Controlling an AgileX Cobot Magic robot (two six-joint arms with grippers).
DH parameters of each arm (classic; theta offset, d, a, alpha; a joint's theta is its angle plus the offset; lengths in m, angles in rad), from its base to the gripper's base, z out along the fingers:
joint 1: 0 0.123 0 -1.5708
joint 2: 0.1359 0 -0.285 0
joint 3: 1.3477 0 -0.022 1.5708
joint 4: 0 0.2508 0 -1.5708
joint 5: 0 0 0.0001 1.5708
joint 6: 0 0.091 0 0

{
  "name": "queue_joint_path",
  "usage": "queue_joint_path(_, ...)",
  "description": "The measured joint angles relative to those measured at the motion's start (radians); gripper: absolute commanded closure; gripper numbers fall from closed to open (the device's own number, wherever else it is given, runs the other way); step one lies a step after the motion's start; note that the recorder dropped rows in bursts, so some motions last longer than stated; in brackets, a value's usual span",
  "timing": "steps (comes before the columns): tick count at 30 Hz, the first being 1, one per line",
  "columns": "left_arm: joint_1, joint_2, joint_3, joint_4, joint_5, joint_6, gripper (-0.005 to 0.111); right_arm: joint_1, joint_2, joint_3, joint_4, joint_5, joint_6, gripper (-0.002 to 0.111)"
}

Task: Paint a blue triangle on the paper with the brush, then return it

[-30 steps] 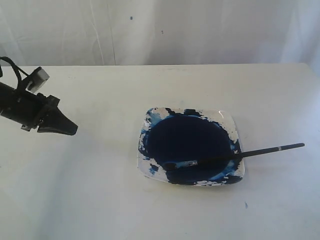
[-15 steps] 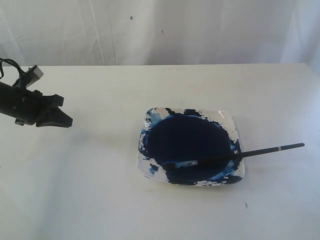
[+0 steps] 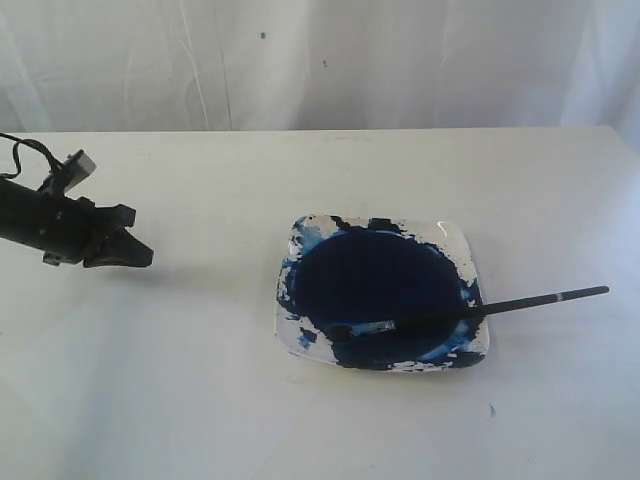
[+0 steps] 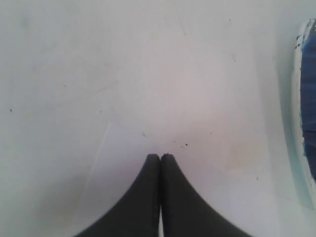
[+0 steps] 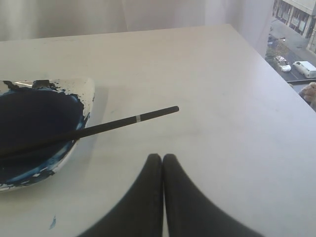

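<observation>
The brush (image 3: 480, 308) lies across the white dish (image 3: 455, 240). Its bristles rest in the dark blue paint and its black handle sticks out over the dish's right rim onto the table. My left gripper (image 3: 143, 257) hovers shut and empty at the table's left, far from the dish. In the left wrist view it (image 4: 160, 156) sits over a faint corner of the paper (image 4: 123, 158). My right gripper (image 5: 162, 156) is shut and empty, a short way from the handle end of the brush (image 5: 123, 121). It is outside the exterior view. No blue triangle shows in any view.
The dish's rim (image 4: 300, 98) shows at the side of the left wrist view. In the right wrist view the dish (image 5: 86, 91) holds a dark navy pool. The table's edge (image 5: 256, 54) runs near a window. A white curtain (image 3: 320, 60) hangs behind the table.
My left arm has moved slightly lower and its wrist has turned a little. The brush and dish have not moved.
</observation>
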Motion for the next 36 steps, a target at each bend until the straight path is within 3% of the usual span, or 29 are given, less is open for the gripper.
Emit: queue_joint_path(36,0.000,0.052,-0.002,-0.031,0.009,0.050,0.107,0.000,0.000,0.000,0.000,0.000,0.000,0.108)
